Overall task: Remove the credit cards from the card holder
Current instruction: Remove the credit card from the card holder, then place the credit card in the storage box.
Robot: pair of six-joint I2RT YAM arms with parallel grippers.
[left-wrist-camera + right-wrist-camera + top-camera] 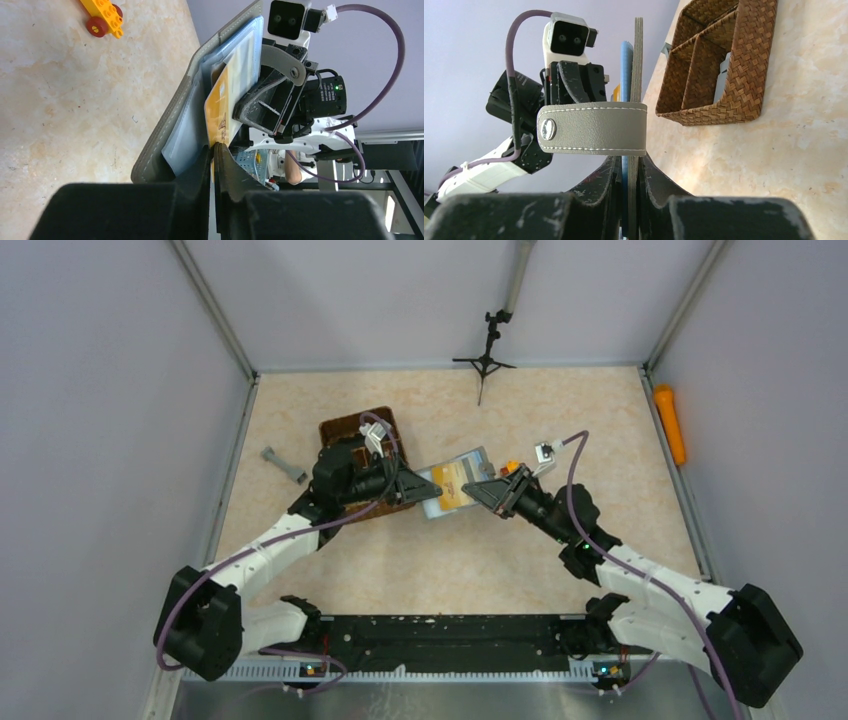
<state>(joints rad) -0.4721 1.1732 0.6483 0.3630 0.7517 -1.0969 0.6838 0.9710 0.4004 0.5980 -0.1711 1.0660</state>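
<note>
Arms bolted at the near edge of the tabletop (pixel 450 570) converged over its middle, where both pincers met at the card holder (pixel 175 130). The holder was held open and flat between them, apparently clear of the surface.

The left pincer (pixel 214 150) was pressed together on the near edge of one yellow credit card (pixel 216 107). That card protruded from an inner pocket, and the rest of its length lay against the pocket face. The right pincer (pixel 628 165) was clamped on the opposite edge of the holder, gripping the grey cover and the blue rim together. The snap strap (pixel 594 129) hung loose across its fingers.

Task status, as judged: the first extraction was in hand and not complete. The gripped card was partly out. Other credit cards (pixel 242 52) showed pale behind the clear pockets. No freed card was visible on the tabletop.

Beyond the holder, toward the left edge, stood the wicker basket (pixel 724 60). A pale object in one of its compartments could not be identified. An orange toy brick (pixel 103 15) lay just past the right pincer. A small tripod (pixel 486 358) stood at the far edge.
</note>
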